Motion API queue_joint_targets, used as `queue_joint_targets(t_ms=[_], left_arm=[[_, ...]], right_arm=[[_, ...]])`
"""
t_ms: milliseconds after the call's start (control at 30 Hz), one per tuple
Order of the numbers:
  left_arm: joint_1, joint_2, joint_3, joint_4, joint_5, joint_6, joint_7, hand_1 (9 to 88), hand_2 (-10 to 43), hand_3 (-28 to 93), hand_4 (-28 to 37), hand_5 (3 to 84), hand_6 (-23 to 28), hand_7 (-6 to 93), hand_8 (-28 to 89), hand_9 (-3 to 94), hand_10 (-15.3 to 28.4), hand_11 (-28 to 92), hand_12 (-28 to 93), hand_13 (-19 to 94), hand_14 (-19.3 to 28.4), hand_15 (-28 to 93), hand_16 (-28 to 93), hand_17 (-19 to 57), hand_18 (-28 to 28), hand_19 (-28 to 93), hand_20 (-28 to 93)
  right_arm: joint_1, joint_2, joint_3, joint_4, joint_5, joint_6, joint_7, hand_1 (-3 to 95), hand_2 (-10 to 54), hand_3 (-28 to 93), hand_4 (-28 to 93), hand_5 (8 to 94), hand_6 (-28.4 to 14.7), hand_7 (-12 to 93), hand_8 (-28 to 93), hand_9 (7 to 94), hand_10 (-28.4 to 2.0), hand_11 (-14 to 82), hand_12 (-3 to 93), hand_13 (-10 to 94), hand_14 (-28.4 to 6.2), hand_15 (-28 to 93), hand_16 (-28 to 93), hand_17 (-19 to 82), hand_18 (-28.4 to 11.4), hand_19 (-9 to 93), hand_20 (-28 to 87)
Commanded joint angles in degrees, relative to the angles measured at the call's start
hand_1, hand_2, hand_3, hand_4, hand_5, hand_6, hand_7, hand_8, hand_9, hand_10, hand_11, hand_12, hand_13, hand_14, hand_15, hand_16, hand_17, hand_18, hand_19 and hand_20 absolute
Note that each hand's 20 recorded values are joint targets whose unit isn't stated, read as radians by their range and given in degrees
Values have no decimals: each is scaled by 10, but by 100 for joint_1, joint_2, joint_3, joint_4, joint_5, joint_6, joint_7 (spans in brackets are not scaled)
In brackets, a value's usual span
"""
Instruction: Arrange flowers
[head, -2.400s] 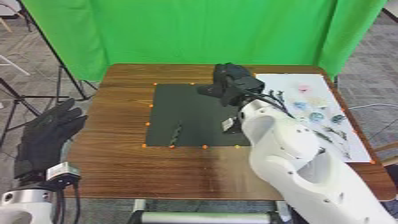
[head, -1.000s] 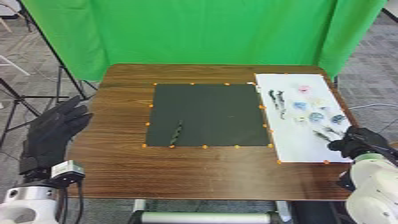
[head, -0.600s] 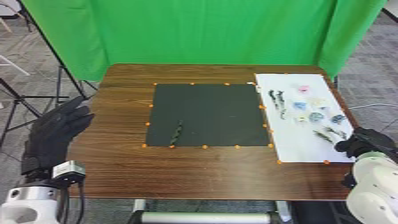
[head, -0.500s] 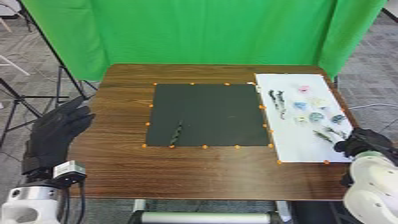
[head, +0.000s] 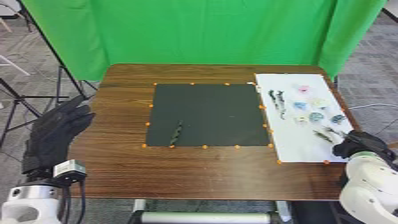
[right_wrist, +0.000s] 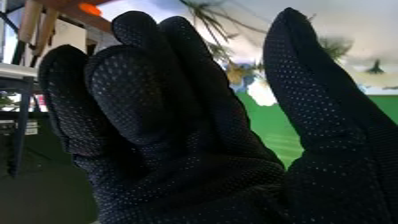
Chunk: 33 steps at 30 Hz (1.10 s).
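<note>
Bench is carrying a black mat, with a white sheet lying just to its right. Left hand is extending open beside the bench's left edge; right hand is standing open at the sheet's near right corner, thumb apart. 1 green sprig is lying on the mat, near left; dark stems and 1 pink flower are lying on the sheet.
</note>
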Motion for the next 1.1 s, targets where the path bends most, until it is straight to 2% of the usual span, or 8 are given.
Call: queue_joint_targets(t_ms=[33,267,300,367,533,733,933,1100], left_arm=[[85,21,-13,4,-75,42,46,249,60,810,-189,411,107,115,-89,353,207,311,73,225,277,605,-159,-90,238,621,-25],[31,50,39,20,-89,41,61,249,60,810,-189,411,107,114,-90,354,207,312,74,225,277,605,-160,-90,238,621,-26],[68,196,71,19,-202,123,175,250,60,809,-189,411,106,115,-90,353,207,312,74,226,277,605,-160,-90,238,621,-26],[59,55,15,11,-98,52,71,249,60,810,-189,411,107,115,-90,353,206,312,74,225,277,605,-160,-90,238,621,-26],[53,51,29,17,-99,50,74,250,61,809,-188,412,107,114,-90,353,207,312,73,226,277,605,-160,-90,237,620,-26],[-32,-114,35,27,56,-54,-76,250,61,810,-189,412,107,115,-90,353,206,313,73,226,277,605,-159,-90,237,621,-25],[11,-66,30,22,10,-16,-37,250,62,810,-188,411,107,115,-90,354,206,314,73,226,277,606,-160,-90,238,621,-25],[-37,-79,55,31,21,-19,-52,249,62,811,-187,411,107,115,-90,353,206,313,72,226,277,606,-160,-89,237,621,-26]], right_arm=[[72,141,-289,255,-147,242,152,394,-16,714,-203,769,-180,133,-53,740,-284,107,145,682,-150,737,132,509,-206,932,-75],[246,231,-565,379,-292,466,264,424,-24,712,-215,808,-189,156,-54,741,-284,71,144,692,-143,736,105,535,-185,932,-110],[225,243,-559,356,-342,439,283,423,-26,713,-215,809,-190,158,-55,739,-284,71,146,691,-144,736,103,535,-185,932,-114],[245,191,-505,318,-381,277,255,414,-33,712,-213,809,-190,159,-54,743,-284,74,150,690,-146,737,99,535,-184,932,-117],[411,213,-595,387,-292,284,257,382,-44,710,-204,790,-179,149,-49,822,-284,80,173,678,-149,735,105,528,-186,932,-108],[544,228,-724,481,-276,419,166,381,-41,704,-202,782,-178,145,-45,891,-284,85,208,671,-159,733,98,521,-189,932,-121],[684,295,-893,559,-279,493,164,377,-38,712,-208,764,-160,131,-45,807,-284,188,186,689,-153,736,119,522,-196,932,-108],[809,312,-1039,700,-278,627,175,395,-29,726,-214,765,-154,135,-43,821,-284,196,180,691,-153,734,124,523,-197,932,-108]])
